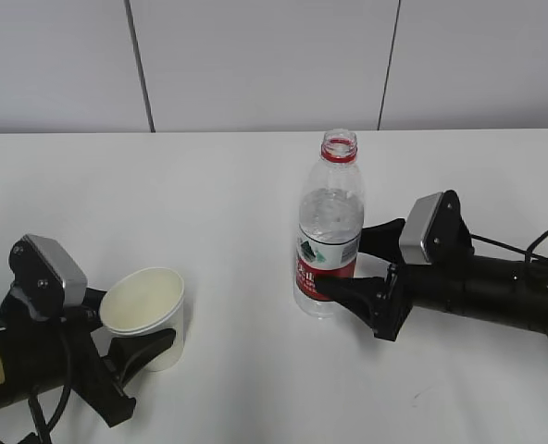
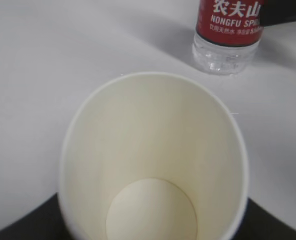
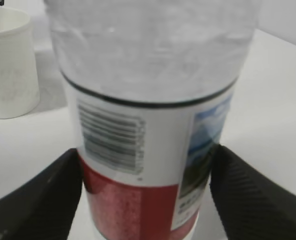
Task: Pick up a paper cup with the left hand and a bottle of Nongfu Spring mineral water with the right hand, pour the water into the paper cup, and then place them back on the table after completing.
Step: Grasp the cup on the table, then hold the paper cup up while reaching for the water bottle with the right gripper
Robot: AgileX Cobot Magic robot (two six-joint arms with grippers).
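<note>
Right hand [image 1: 350, 268] is at the bottle, fingers set on either side of the label band, and in the right wrist view both black pads [image 3: 48, 195] sit beside the plastic, so that reads as not yet clamped on. The Nongfu Spring bottle [image 1: 329, 231] stands upright on the white table [image 1: 209, 185], cap off, red neck ring showing, water up to the shoulder. Over to the left hand [image 1: 137, 342]: its jaws cradle the paper cup [image 1: 144, 314], fingers dark on both sides of it in the left wrist view, so I call that closed on the cup. The cup is empty, mouth open, tilted slightly, well apart from the bottle. Only the left grasp looks made, so this is still the pick-up step. Next the right hand closes on the bottle, then comes the lift: raise both, bring the bottle's mouth over the cup's rim, then tip gently, since an open bottle can spill.
</note>
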